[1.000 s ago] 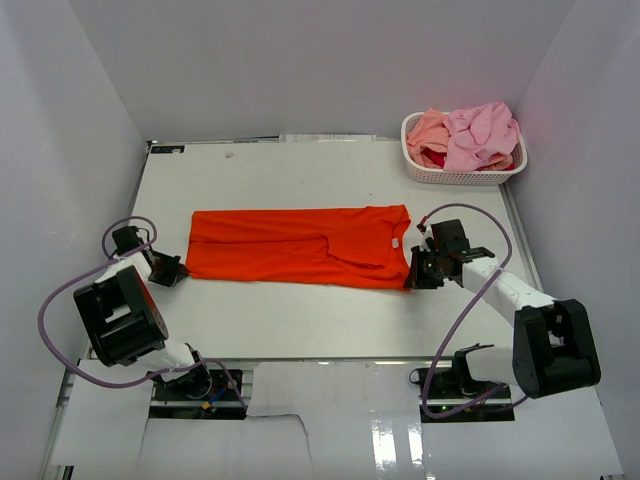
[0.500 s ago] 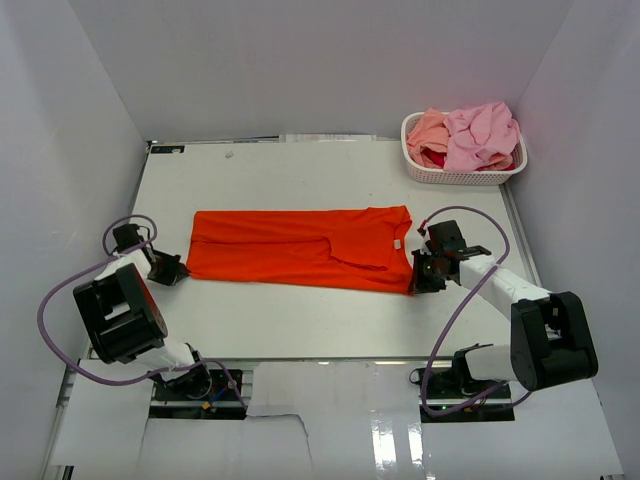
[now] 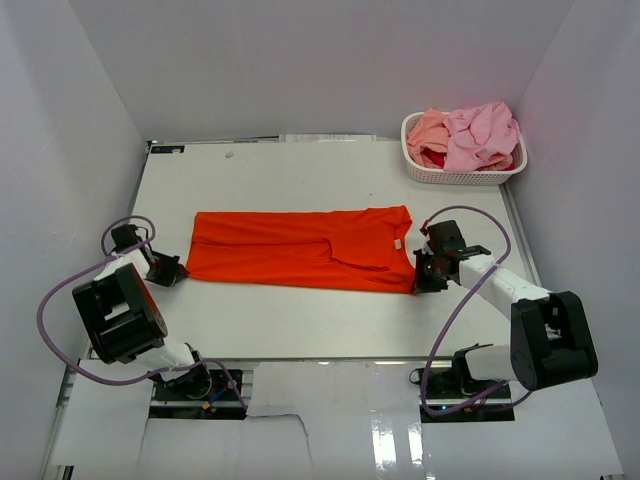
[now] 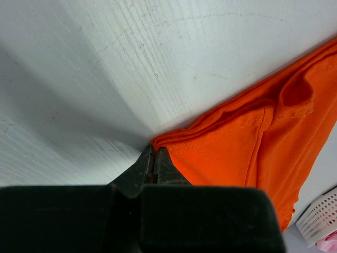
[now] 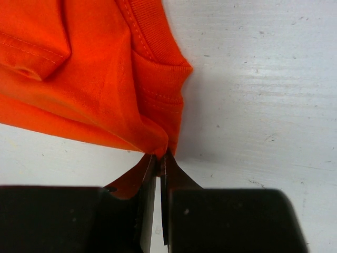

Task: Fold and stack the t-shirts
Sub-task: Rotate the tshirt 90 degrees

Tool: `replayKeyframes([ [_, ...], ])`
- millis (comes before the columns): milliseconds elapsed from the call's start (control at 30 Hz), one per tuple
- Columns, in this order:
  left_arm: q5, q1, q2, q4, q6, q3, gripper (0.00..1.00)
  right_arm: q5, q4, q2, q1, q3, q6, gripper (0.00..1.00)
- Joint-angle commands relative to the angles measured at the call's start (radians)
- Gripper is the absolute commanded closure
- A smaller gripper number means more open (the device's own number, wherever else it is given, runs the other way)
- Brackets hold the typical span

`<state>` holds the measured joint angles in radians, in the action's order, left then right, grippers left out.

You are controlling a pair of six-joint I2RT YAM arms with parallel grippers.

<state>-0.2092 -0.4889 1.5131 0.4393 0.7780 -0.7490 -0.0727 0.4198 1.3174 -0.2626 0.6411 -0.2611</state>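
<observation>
Our left gripper is pinched closed on the near hem-end corner of the one orange shirt. Our right gripper is pinched closed on the near corner at the collar end. The shirt lies folded lengthwise, flat on the tabletop, stretched between our two grippers. At the far right stands one white basket, heaped with a pink shirt, a peach shirt and a glimpse of dark red cloth. We cannot tell how many more lie beneath.
</observation>
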Motion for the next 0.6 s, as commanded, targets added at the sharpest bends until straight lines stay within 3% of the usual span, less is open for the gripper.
replayKeyframes([
  [0, 0.042, -0.016, -0.008, -0.001, -0.013, -0.023, 1.00, 0.068, 0.039, 0.006, 0.002, 0.032, -0.009, 0.92],
  [433, 0.047, -0.019, -0.007, -0.002, -0.008, -0.021, 1.00, 0.217, 0.086, 0.036, 0.002, 0.057, -0.056, 0.92],
  [567, 0.045, -0.019, -0.008, -0.004, -0.008, -0.019, 1.00, 0.202, 0.085, 0.037, 0.002, 0.057, -0.055, 0.92],
])
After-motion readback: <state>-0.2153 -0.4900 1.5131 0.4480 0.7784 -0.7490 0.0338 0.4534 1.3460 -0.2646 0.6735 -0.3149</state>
